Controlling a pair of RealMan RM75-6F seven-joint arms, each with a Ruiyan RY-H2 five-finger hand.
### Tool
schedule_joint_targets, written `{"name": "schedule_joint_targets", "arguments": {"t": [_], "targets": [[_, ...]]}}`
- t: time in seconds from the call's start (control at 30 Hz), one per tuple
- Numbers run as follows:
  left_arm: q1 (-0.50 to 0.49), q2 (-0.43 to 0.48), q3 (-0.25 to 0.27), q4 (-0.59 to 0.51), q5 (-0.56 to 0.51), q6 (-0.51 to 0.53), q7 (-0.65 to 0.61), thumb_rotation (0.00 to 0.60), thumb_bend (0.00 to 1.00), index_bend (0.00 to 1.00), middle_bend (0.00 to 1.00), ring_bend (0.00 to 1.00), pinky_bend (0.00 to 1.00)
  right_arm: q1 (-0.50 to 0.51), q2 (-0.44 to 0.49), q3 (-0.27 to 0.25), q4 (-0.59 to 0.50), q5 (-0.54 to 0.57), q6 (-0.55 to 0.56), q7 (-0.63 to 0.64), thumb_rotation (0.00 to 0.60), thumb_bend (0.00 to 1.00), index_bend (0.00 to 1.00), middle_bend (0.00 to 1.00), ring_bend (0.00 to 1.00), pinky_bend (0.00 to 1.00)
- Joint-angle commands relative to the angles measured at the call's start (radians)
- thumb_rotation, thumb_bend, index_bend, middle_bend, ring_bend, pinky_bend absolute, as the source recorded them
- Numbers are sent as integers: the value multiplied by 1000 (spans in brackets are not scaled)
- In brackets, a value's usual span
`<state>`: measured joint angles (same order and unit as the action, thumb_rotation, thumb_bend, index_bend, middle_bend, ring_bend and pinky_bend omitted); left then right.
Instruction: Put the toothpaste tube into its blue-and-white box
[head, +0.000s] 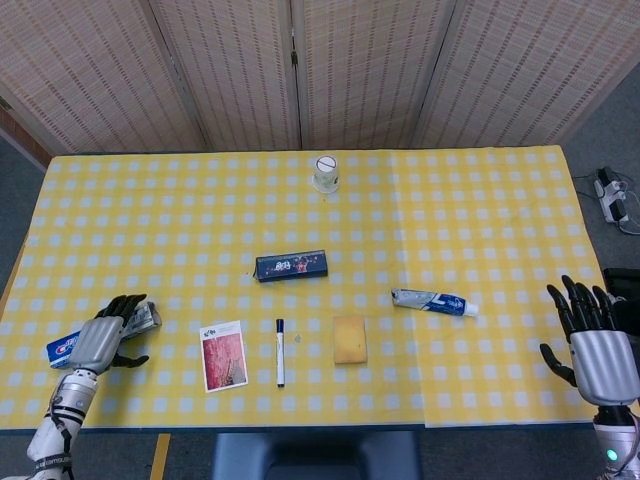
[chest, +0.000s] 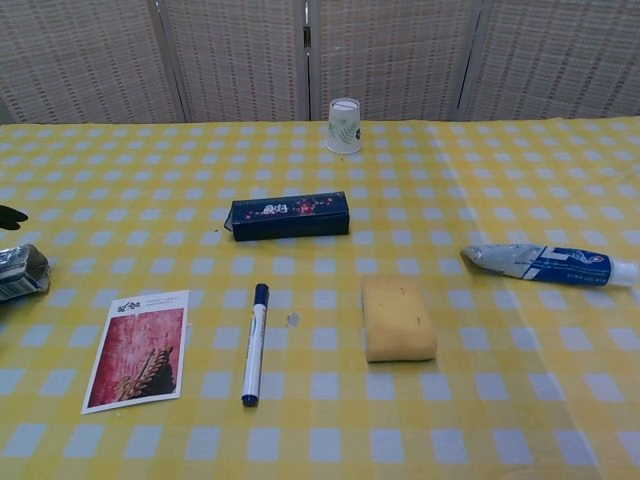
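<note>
My left hand (head: 103, 340) moves open just above the box (head: 62, 347), while the tube (head: 432, 301) lies crosswise, nearer my open right hand (head: 592, 345), to its left.

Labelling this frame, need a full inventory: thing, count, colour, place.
toothpaste tube: 1, white and blue, right of centre.
blue-and-white box: 1, near-left edge, under the left hand.
dark box: 1, navy, centre.
paper cup: 1, white, far centre.
marker: 1, white with dark cap, near centre.
sponge: 1, yellow, right of the marker.
card: 1, red picture, left of the marker.
left hand: moving just above the blue-and-white box.
right hand: fingers spread, holding nothing, off the right edge.
</note>
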<state>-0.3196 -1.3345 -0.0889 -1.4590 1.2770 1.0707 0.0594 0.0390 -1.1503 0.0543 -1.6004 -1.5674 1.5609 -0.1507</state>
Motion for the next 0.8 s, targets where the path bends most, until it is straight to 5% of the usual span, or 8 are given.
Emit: {"name": "schedule_joint_targets", "arguments": {"t": [0.03,0.8], "targets": [[-18,-22,-17,37,-32,-17,13,600,148,149,175,155,278,-2,6,-8,-6,-16,5,6,600,325,0,0,0,0],[-49,-90,-69,146,-241,-53,117,600,147,358,363,290,390,-8,-1,-19,-4,-49,22,-6,600,324,0,0,0,0]]}}
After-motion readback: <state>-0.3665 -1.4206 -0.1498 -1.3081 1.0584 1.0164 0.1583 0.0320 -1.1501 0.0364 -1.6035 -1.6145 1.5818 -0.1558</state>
